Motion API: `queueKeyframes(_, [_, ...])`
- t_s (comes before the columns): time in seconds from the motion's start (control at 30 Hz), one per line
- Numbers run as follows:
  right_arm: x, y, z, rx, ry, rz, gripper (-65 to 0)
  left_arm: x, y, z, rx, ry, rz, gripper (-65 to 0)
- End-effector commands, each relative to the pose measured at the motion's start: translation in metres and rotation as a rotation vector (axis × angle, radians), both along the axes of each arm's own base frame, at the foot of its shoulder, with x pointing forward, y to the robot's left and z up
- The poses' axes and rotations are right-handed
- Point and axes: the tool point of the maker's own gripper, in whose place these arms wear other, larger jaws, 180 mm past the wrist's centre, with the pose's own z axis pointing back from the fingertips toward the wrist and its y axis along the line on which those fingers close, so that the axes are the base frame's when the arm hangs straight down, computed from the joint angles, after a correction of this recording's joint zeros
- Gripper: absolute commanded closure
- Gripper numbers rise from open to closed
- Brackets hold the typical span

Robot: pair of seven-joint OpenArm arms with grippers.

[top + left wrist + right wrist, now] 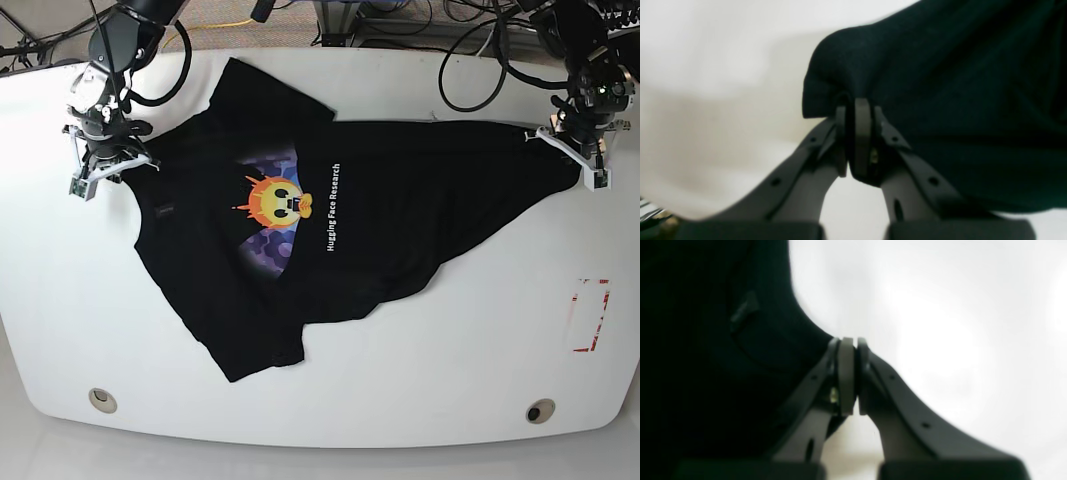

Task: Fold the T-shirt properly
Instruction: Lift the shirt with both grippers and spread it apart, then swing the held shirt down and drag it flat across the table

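The T-shirt (340,225) lies stretched across the white table (450,380), its long axis running side to side in the base view, collar end toward that view's left and hem toward its right. It is black, face up, with an orange-yellow smiling face over a purple shape and white lettering running sideways. One sleeve points to the far edge, the other toward the near edge. The right gripper (850,343) is clamped on the collar-end cloth; the left gripper (858,105) is pinched on the hem corner.
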Motion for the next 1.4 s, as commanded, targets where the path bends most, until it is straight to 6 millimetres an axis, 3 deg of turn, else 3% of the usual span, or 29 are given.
queueKeyframes(0.0, [0.017, -0.003, 0.041, -0.082, -0.114, 0.047, 0.0, 0.019, 0.001, 0.041, 0.074, -0.118, -0.039, 0.0])
queueKeyframes(0.23, [0.04, 0.005, 0.074, -0.115, -0.209, 0.098, 0.0, 0.057, -0.019, 0.092, 0.079, -0.293, -0.135, 0.0])
queueKeyframes(0.47, [0.077, 0.011, 0.112, -0.143, -0.317, 0.161, 0.0, 0.105, -0.016, 0.157, 0.117, -0.482, -0.158, 0.0])
queueKeyframes(0.67, [0.11, 0.007, 0.157, -0.183, -0.381, 0.207, 0.0, 0.147, -0.031, 0.225, 0.183, -0.638, -0.241, 0.0])
queueKeyframes(0.87, [0.14, 0.01, 0.205, -0.207, -0.461, 0.238, 0.0, 0.174, -0.03, 0.275, 0.234, -0.703, -0.242, 0.0])
queueKeyframes(1.03, [0.16, 0.016, 0.243, -0.28, -0.484, 0.304, 0.0, 0.183, -0.024, 0.312, 0.289, -0.745, -0.204, 0.0])
queueKeyframes(1.17, [0.176, 0.024, 0.287, -0.331, -0.564, 0.332, 0.0, 0.195, -0.023, 0.349, 0.299, -0.809, -0.193, 0.0])
queueKeyframes(1.37, [0.184, 0.018, 0.342, -0.428, -0.601, 0.344, 0.0, 0.195, -0.014, 0.402, 0.335, -0.908, -0.162, 0.0])
